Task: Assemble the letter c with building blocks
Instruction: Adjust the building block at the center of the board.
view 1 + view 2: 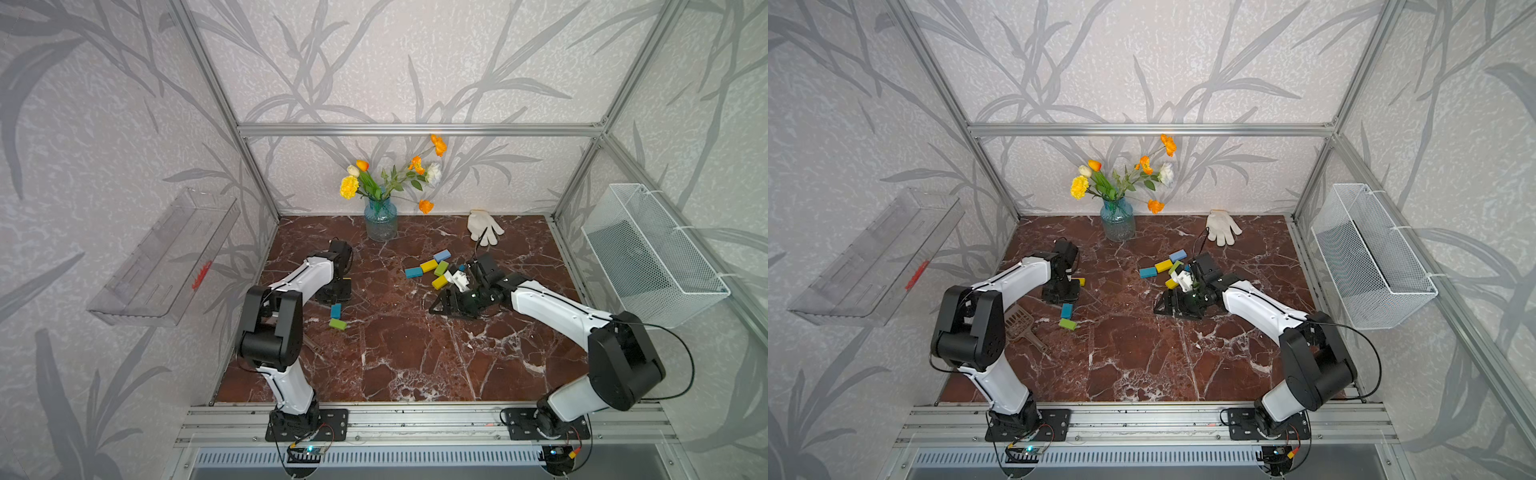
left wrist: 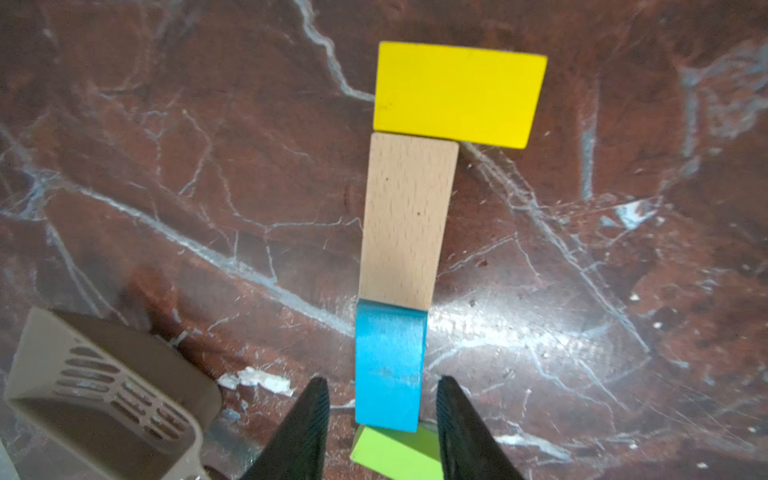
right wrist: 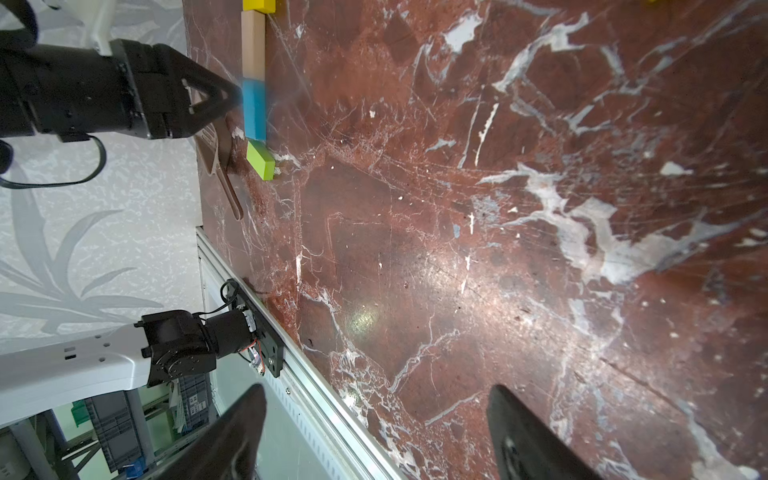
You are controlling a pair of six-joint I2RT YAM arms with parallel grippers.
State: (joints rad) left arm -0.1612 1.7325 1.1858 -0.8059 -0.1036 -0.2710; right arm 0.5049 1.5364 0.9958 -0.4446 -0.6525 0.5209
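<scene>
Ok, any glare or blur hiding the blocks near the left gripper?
Left wrist view: glare on the red marble tabletop beside the blue rectangular wooden block, which is sharp. Right wrist view: that block looks slightly smeared; glare lies well clear of it.

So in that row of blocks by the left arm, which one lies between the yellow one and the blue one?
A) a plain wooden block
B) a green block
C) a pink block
A: the left wrist view shows the plain wooden block lying between the yellow block and the blue block.
</scene>
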